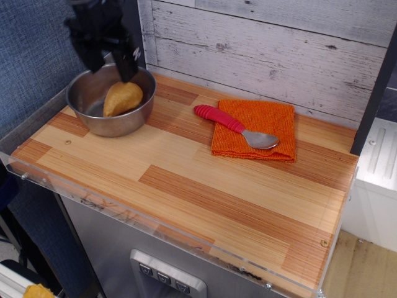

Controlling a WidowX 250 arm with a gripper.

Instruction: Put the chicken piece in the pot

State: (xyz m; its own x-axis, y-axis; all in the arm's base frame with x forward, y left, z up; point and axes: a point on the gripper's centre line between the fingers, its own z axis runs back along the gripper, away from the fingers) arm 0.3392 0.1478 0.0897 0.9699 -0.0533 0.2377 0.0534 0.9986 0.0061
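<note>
The chicken piece [122, 98] lay inside the pot [84, 93], free of the pincer [111, 62], whose prongs hung apart and empty just above the pot. A clean finish would mean lifting straight up, clear of the pot's rim.

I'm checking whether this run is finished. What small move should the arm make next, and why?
Probably just lift further up and clear. The chicken piece already lies inside the pot, and the gripper hangs above it, empty, fingers apart, so nothing seems left to place.
</note>
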